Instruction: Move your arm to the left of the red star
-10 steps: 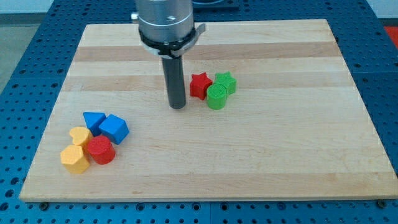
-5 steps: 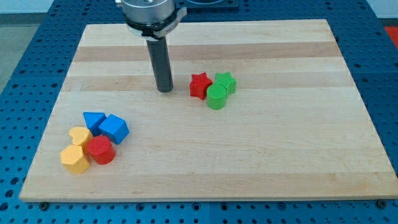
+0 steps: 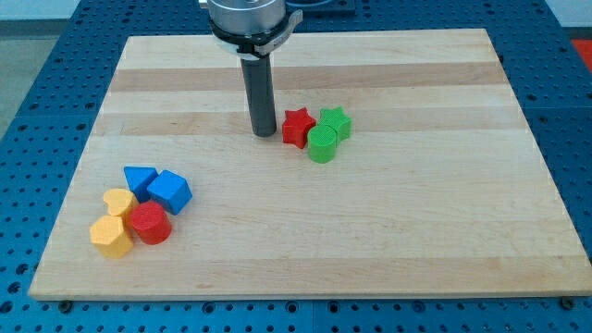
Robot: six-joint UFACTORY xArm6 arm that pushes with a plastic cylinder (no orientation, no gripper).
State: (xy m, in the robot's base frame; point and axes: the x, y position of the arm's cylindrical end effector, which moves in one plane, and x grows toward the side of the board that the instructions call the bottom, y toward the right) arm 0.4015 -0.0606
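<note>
The red star (image 3: 296,127) lies on the wooden board (image 3: 370,231) a little above its middle. A green star (image 3: 335,123) and a green cylinder (image 3: 322,145) touch it on its right. My tip (image 3: 265,133) stands just left of the red star, with a narrow gap between them.
At the board's lower left lies a cluster: a blue triangle (image 3: 139,178), a blue block (image 3: 169,191), a yellow heart (image 3: 118,202), a red cylinder (image 3: 149,223) and a yellow block (image 3: 112,237). The board's edges border a blue perforated table.
My tip first moved up and left, away from the red star, then came back right. It now stands close to the star's left side. No block has moved.
</note>
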